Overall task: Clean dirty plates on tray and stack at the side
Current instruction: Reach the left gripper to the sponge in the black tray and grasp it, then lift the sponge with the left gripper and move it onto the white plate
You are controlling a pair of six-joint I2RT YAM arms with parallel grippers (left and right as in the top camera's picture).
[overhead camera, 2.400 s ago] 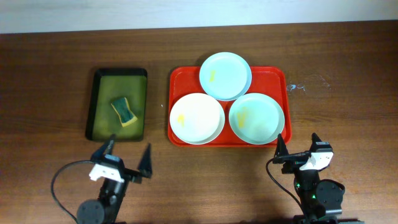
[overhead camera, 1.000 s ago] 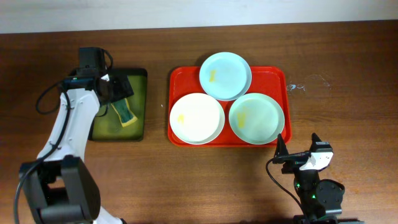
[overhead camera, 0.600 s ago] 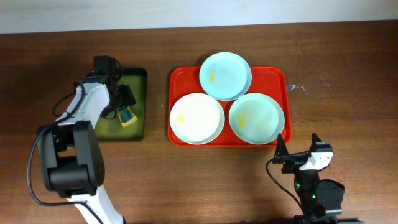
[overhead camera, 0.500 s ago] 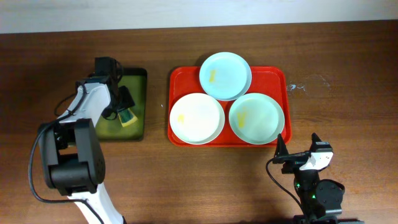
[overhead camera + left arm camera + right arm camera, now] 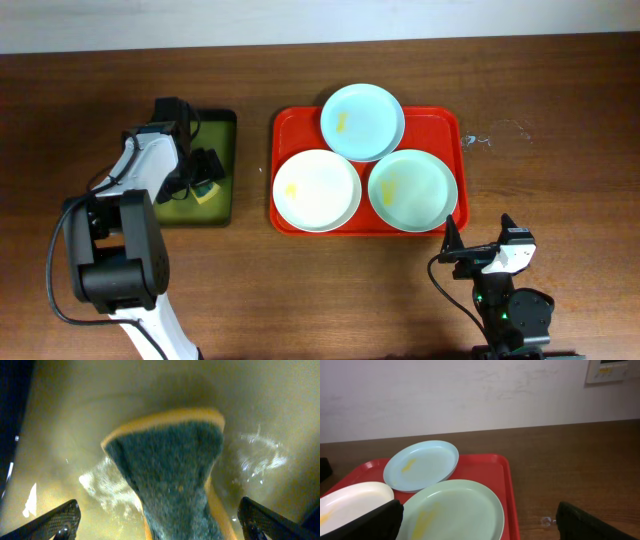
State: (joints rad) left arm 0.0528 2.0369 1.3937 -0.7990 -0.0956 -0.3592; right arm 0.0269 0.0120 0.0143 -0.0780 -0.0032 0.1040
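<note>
left pincer wide around the sponge, plates on the red tray

overhead: the red tray [image 5: 284,127] lies on the desk [image 5: 560,100] with 3 plates on it. the white plate [image 5: 316,190] is at its near left, the pale green plate [image 5: 410,190] at its near right, and the pale blue plate [image 5: 362,121] at the far middle, overhanging the far rim and touching both others. each shows a yellow smear. left of it, apart, sits a dark olive tray [image 5: 225,130]. the left pincer [image 5: 204,172] is down in it, over the sponge [image 5: 207,194]. the right pincer [image 5: 478,233] rests near the desk's front edge, just before the red tray's near right corner.

left wrist: the 2 fingertips [image 5: 60,521] stand wide apart, with the green-topped, yellow-edged sponge between them, neither tip touching it. the tray floor looks wet.

right wrist: this pincer is wide too, holding nothing, facing the plates.
</note>
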